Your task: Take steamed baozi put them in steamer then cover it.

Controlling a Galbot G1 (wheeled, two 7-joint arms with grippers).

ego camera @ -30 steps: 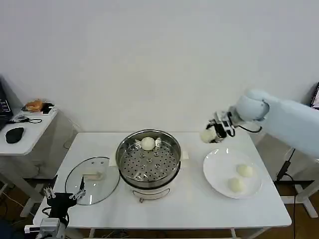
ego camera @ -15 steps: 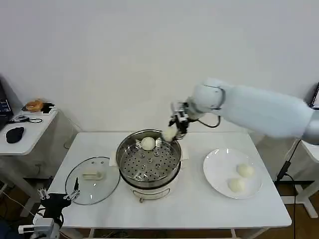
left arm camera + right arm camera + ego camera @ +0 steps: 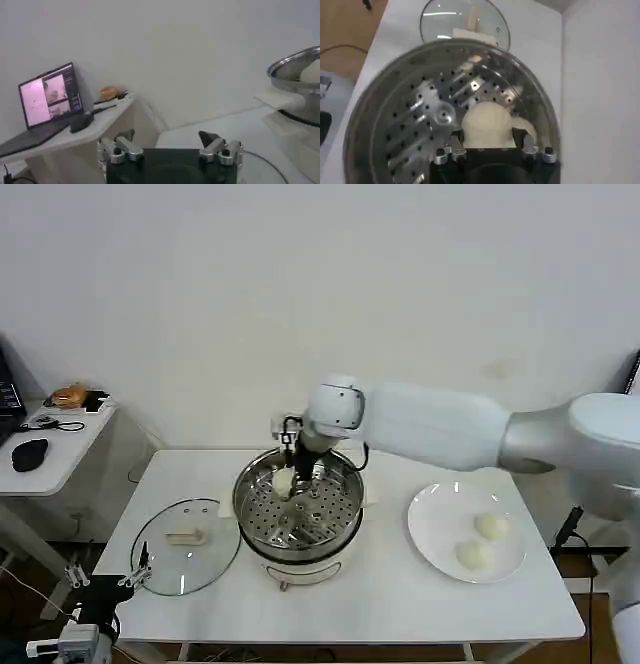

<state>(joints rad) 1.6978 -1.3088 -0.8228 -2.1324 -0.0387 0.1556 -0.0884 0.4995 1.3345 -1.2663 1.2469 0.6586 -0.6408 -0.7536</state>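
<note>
My right gripper [image 3: 287, 481] is over the round shiny stainless-steel steamer [image 3: 298, 509], at its far side, and its fingers are clamped on one small cream-white dough bun [image 3: 487, 125]. In my right wrist view, this bun sits between the two fingers, just above the perforated steel tray [image 3: 427, 117], and a second bun [image 3: 526, 127] shows just beside it, near the far wall. Two more buns [image 3: 482, 541] lie on the flat white plate [image 3: 437, 527] to my right, well apart from the pot.

I judge that these buns are light and soft, with a smooth skin that can dent or tear. So I hold across the widest part, from both sides, with only gentle pressure. A hard squeeze would mark the dough. To release, I think I must open the fingers slowly, close to the tray, because the skin may stick a little to the pads.

The round clear glass lid with metal rim [image 3: 184, 544] lies flat on the white table [image 3: 400, 604], to the left of the steamer. It will be heavier, stiff, slippery and breakable. The cream-white bar handle [image 3: 184, 536] at its centre is the right place to take it.

My left gripper [image 3: 169, 149] waits raised at the near left table corner, fingers apart and empty.
</note>
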